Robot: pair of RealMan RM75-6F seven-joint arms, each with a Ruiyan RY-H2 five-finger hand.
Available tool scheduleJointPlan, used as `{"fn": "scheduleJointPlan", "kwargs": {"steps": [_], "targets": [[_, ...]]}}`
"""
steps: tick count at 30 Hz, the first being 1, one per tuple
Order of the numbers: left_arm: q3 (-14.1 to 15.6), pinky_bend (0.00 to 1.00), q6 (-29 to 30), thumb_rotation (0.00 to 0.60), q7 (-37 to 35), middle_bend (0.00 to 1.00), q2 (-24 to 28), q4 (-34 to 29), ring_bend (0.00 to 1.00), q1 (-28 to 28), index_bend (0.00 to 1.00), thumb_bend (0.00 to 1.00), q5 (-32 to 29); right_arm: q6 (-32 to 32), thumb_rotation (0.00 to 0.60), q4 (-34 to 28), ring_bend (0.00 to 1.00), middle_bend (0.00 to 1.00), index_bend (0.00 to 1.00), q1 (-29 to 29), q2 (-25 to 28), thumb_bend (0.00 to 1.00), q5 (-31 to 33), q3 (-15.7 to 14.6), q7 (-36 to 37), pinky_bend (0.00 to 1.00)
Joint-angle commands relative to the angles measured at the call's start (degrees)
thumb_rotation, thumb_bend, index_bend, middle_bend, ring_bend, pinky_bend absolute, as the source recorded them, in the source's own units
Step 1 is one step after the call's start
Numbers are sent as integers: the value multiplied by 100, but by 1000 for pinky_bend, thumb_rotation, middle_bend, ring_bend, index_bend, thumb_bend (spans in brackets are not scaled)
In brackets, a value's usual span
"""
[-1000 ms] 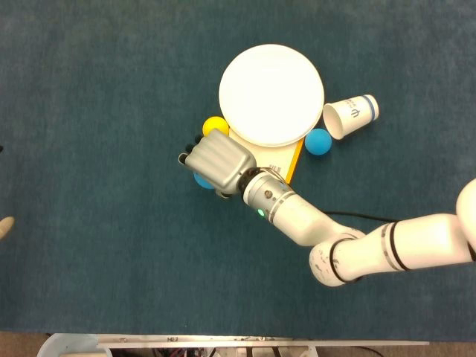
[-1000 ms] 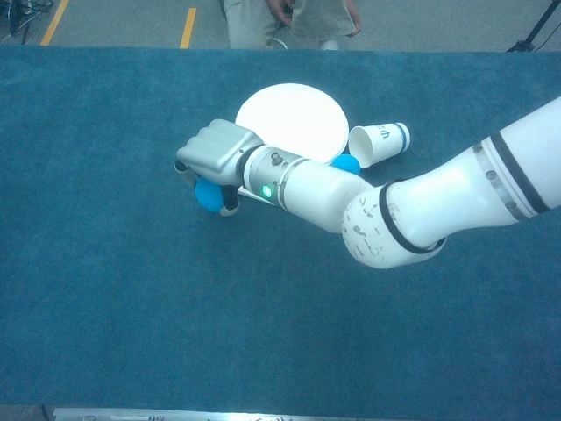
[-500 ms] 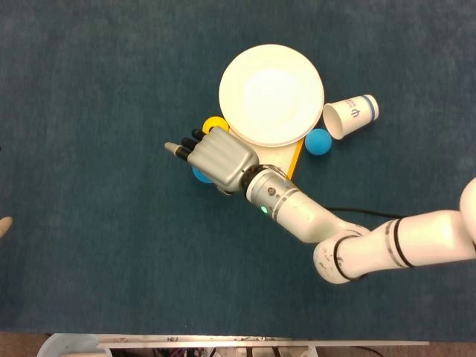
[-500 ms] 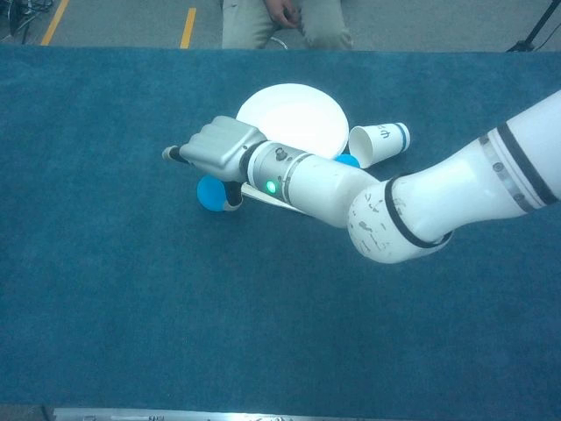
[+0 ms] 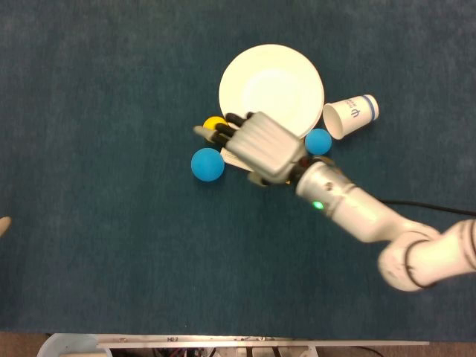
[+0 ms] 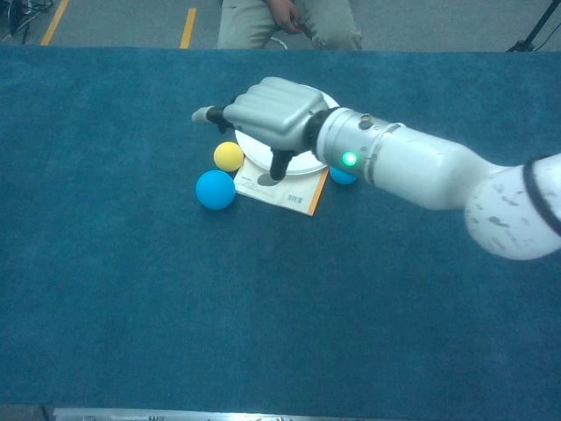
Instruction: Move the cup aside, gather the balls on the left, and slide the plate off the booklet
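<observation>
My right hand (image 5: 260, 145) hovers with fingers stretched out and nothing in it, over the near-left rim of the white plate (image 5: 271, 82). The plate rests on the booklet (image 6: 282, 190), whose white cover and orange edge show below the hand (image 6: 267, 114). A large blue ball (image 5: 207, 164) lies free on the cloth left of the booklet. The yellow ball (image 6: 229, 156) sits just behind it, close to my fingertips. A smaller blue ball (image 5: 318, 141) lies right of the plate. The paper cup (image 5: 351, 116) lies on its side beside it, hidden by my arm in the chest view.
Blue cloth covers the whole table (image 5: 89, 245). A small pale object (image 5: 4, 225) shows at the left edge of the head view. A seated person (image 6: 285, 22) is beyond the far edge.
My right hand opened, let go of the large blue ball, rose and moved right toward the plate. The ball stayed left of the booklet, and the yellow ball is now uncovered.
</observation>
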Motion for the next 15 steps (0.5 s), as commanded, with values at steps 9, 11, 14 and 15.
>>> {"fn": "scheduleJointPlan", "kwargs": {"steps": [9, 11, 14, 15], "targets": [[-4, 50, -89, 600, -97, 106, -95, 114, 52, -54, 149, 184, 14, -62, 600, -259, 194, 281, 103, -812, 969, 159, -616, -696, 724, 492], [-6, 50, -98, 600, -97, 106, -103, 119, 52, -64, 149, 184, 19, -93, 600, -100, 194, 281, 103, -865, 959, 158, -605, -718, 730, 492], [-9, 50, -102, 600, -95, 106, -108, 121, 52, -67, 149, 184, 7, -181, 600, 165, 194, 281, 103, -910, 898, 158, -542, -711, 746, 492], [-10, 50, -108, 600, -96, 106, -111, 121, 52, -69, 149, 184, 0, -222, 600, 275, 194, 281, 103, -919, 862, 156, -513, -700, 748, 492]]}}
